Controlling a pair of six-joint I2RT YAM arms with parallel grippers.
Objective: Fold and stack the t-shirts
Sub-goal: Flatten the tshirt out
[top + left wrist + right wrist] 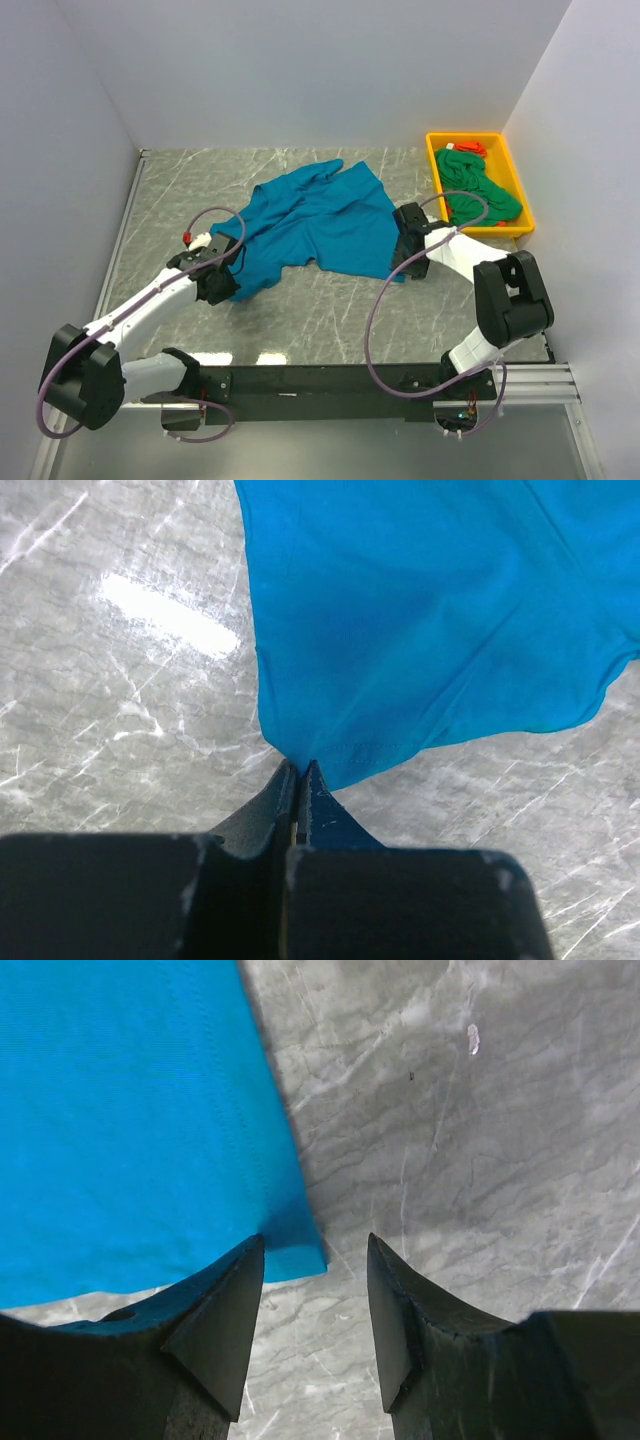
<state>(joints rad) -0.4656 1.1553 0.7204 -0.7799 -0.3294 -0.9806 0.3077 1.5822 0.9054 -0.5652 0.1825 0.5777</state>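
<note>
1. Fingers point(325, 815) of the left gripper point(300, 768) are pressed tight together, pinching a hem corner of the teal-blue t-shirt point(320, 225). The cloth fans out from their tips.
2. From its base at the near left corner of the desk point(330, 310), the left arm point(150, 300) lies low. It slants toward the middle, so the gripper sits at the shirt's near left edge.
3. Spread out but rumpled, the teal-blue t-shirt covers the middle of the desk. One sleeve reaches toward the far edge.
4. On the right gripper point(315, 1245) the jaws stand apart and hold nothing. The shirt's near right corner lies just beside one fingertip, and bare desk shows between the two tips.
5. At the near right corner the right arm point(500, 300) rises, bends at the elbow and folds back toward the middle. Its wrist points down at the shirt's right edge.
6. In the far right corner sits a yellow bin point(495, 231). A bunched bright green t-shirt point(480, 190) fills most of it, with a small red-orange piece point(470, 148) at the bin's far end.
</note>
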